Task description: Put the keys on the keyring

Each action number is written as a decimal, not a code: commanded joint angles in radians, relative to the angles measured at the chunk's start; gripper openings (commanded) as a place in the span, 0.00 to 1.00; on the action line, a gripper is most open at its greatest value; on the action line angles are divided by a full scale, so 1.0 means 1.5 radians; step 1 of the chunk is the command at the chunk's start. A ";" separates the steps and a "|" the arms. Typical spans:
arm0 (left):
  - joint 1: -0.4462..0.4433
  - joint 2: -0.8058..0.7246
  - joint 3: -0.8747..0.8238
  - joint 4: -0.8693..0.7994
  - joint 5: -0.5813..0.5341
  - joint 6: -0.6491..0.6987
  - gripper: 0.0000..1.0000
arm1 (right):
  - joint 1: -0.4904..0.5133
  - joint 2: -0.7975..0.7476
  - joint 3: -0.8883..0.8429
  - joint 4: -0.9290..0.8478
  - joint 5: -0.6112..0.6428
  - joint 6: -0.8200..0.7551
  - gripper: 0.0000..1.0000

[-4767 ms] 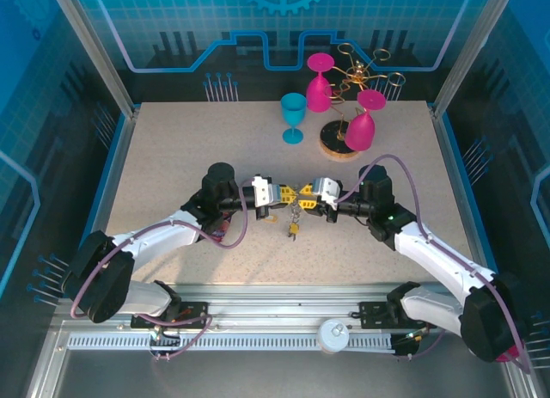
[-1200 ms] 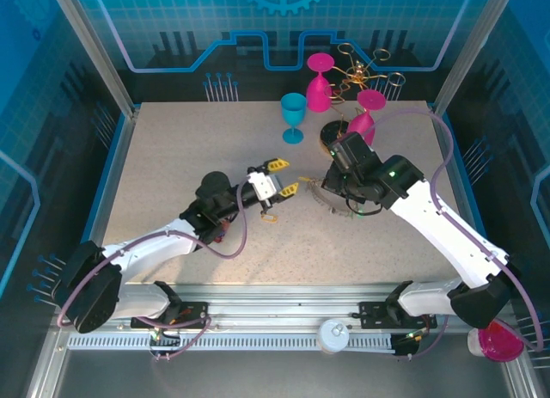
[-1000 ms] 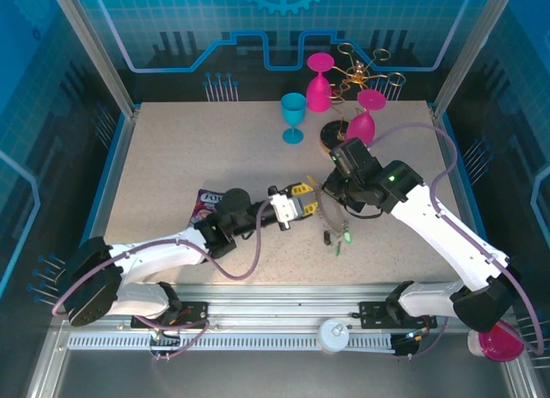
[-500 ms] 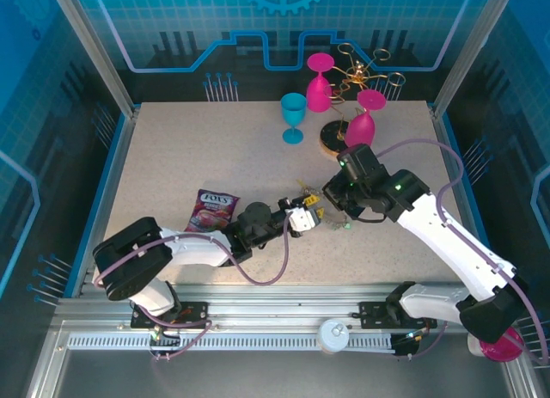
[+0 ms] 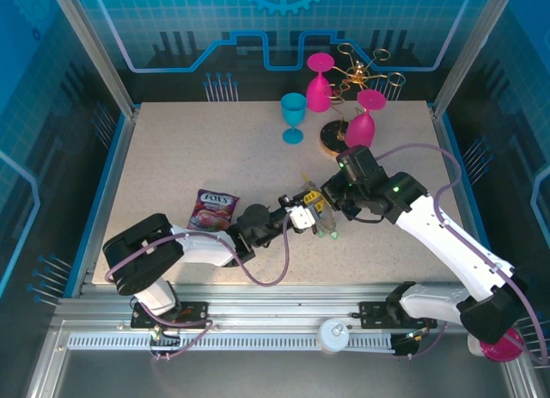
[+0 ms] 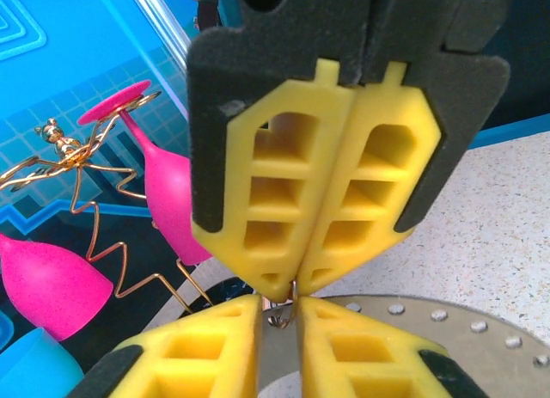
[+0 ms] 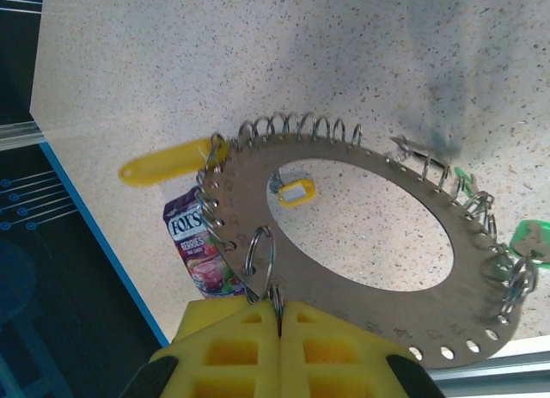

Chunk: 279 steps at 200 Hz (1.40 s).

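Keyring [image 7: 412,321]: held up over the middle of the desk [image 5: 172,157], a little toward its right edge, flat side on, so the rim loops are easy to reach.
Right fingers [image 7: 241,351]: pressed together on one wire loop [image 7: 275,295], steadying the ring.
Left fingers [image 6: 189,351]: tip to tip with the right ones, a slim gap at that loop. They don't grip yet.
Keys: the yellow-tagged key [image 7: 163,168] and the green-tagged key [image 7: 526,241] seem hooked at the rim.
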<state>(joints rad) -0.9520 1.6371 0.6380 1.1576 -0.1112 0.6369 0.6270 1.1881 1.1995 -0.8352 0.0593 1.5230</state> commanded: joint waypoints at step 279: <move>0.130 -0.119 0.021 -0.292 0.306 -0.158 0.00 | -0.142 -0.250 -0.361 0.452 -0.361 -1.399 0.33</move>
<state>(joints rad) -0.7784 1.5097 0.6373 0.8188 0.1715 0.4412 0.4057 0.8227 0.6483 -0.1329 -0.3183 -0.2043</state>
